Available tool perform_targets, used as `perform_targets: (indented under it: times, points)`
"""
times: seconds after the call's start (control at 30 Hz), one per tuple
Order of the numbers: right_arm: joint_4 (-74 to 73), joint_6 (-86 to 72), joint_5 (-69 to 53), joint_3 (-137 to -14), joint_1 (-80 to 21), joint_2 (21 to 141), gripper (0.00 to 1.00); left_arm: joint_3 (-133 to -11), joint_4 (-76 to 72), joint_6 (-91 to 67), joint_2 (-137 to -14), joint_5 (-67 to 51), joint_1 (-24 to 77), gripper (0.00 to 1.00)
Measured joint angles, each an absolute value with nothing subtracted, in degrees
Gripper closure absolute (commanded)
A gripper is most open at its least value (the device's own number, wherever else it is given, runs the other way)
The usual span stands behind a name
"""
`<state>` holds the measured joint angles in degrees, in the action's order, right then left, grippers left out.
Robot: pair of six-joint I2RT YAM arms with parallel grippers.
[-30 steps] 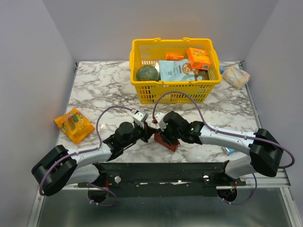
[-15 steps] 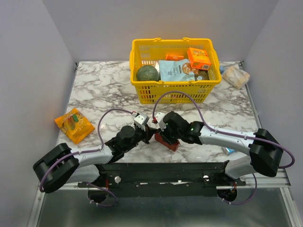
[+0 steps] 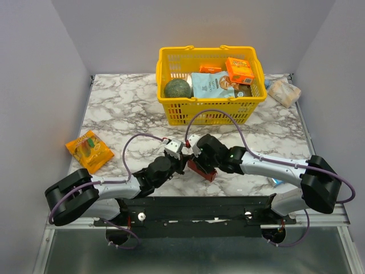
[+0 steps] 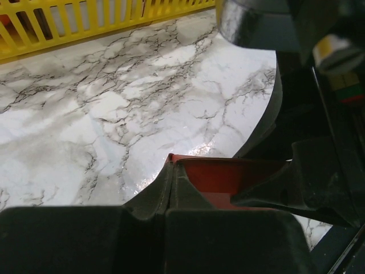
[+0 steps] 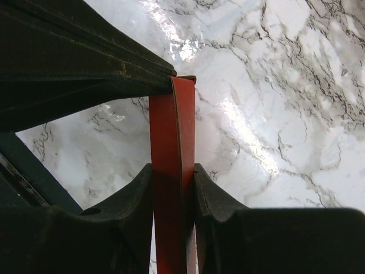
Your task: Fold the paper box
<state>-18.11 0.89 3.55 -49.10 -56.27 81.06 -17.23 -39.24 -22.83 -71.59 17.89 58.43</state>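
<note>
Now R fingers (image 5: 219, 200) pinch paper box (image 5: 168, 142) edge-on nr table (image 3: 114, 114) front edge; its long axis runs to shut, empty L fingers (image 4: 151, 197), tips touching.

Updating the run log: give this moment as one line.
right jaws: clamped on paper box | left jaws: shut, tips at its edge

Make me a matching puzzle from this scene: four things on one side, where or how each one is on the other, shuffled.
1 paper box
2 yellow basket
3 orange snack packet
4 left pincer

a shut tight
b lying near the table's left edge
c clamped in the right pincer
d standing at the far side

Pairs: 1-c, 2-d, 3-b, 4-a
</note>
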Motion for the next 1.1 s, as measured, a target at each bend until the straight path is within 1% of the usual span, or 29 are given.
perform_targets:
  times: [0.03, 0.07, 0.13, 0.17, 0.23, 0.27, 0.47, 0.67, 0.87, 0.93, 0.97, 1.1]
  points:
    - [-18.11, 0.62, 3.66, -49.04, -56.25, 80.99, 0.71, -17.47, -39.13, -23.09, -71.83, 18.63, 58.76, 1.00]
    - [-18.11, 0.34, 3.81, -48.97, -56.25, 80.93, 0.64, -17.80, -38.96, -23.42, -72.18, 19.66, 59.22, 1.00]
    - [-18.11, -0.54, 4.21, -48.82, -56.25, 80.75, 0.58, -18.31, -38.41, -23.64, -72.51, 21.04, 59.94, 1.00]
    - [-18.13, -1.02, 4.49, -48.73, -56.25, 80.62, 0.52, -18.55, -38.09, -23.64, -72.62, 21.56, 60.29, 1.00]
    - [-18.35, -1.89, 5.82, -48.56, -56.25, 80.29, 0.45, -19.03, -37.01, -23.24, -72.62, 22.20, 60.86, 1.00]
    - [-18.33, -2.17, 6.79, -48.53, -56.25, 80.03, 0.39, -19.35, -36.12, -22.92, -72.66, 22.28, 61.30, 1.00]
    - [-18.04, -4.03, 10.98, -48.51, -56.21, 75.35, 0.25, -21.45, -33.65, -21.45, -73.67, 22.52, 62.19, 1.00]
    - [-19.97, -7.11, 13.61, -48.18, -56.21, 70.19, 0.25, -23.42, -32.34, -20.60, -75.26, 22.79, 62.78, 1.00]
    - [-28.29, -14.35, 16.01, -46.74, -56.18, 64.60, 0.25, -24.77, -31.03, -20.56, -76.03, 23.11, 62.92, 1.00]
    - [-31.18, -17.23, 16.71, -46.74, -56.18, 62.67, 0.29, -25.41, -30.48, -20.58, -76.44, 23.20, 62.98, 1.00]
    - [-32.93, -19.05, 17.17, -46.96, -56.12, 61.84, 0.35, -25.71, -30.20, -20.60, -76.62, 23.24, 63.02, 1.00]
    - [-38.83, -24.97, 18.13, -48.73, -55.86, 61.06, 0.48, -26.79, -28.95, -20.80, -77.14, 23.31, 63.02, 1.00]
